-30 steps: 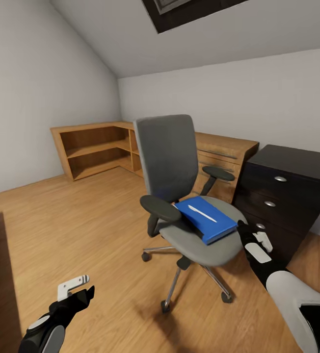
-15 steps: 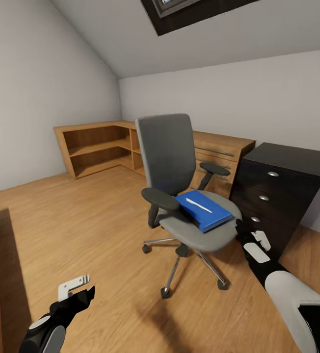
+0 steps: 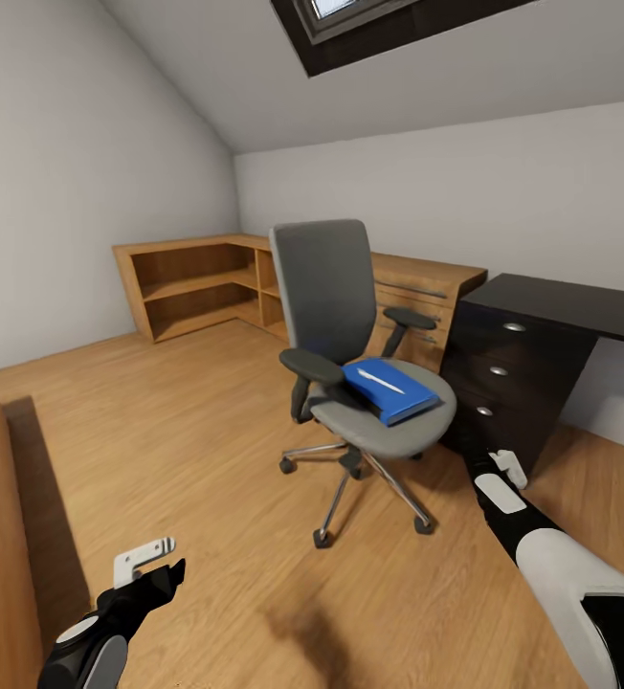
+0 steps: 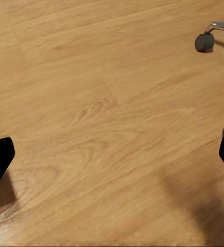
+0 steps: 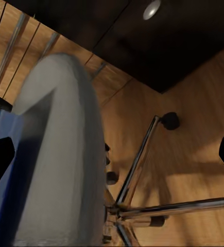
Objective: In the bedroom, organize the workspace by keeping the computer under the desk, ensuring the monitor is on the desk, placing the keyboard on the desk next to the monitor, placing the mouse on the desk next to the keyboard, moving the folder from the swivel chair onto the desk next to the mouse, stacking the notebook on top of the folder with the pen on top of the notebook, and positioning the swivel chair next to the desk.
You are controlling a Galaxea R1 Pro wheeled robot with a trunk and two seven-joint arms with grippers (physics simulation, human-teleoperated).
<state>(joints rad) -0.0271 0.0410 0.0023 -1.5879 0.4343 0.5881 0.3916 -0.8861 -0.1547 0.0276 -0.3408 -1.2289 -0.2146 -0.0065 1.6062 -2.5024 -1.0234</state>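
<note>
- Left gripper [image 3: 149,565]: at 7 o'clock in the head view, over bare wood floor [image 3: 188,450]; jaws apart, holding nothing, both dark tips at the edges of the left wrist view.
- Right gripper [image 3: 503,469]: at 4 o'clock, low beside the swivel chair [image 3: 350,325], apart from it; jaws apart, empty.
- Swivel chair: centre, on the floor, just beside the desk [image 3: 542,335] drawers.
- Folder [image 3: 391,389]: blue, flat on the chair seat.
- Pen [image 3: 381,382]: white, lying on the folder.
- Desk: black, at 3 o'clock, three silver knobs.
- Wooden chest [image 3: 425,287]: behind the chair, at 1 o'clock.
- Open shelving [image 3: 192,287]: at 10 o'clock, against the far wall.
- Skylight [image 3: 350,19]: at 12 o'clock.
</note>
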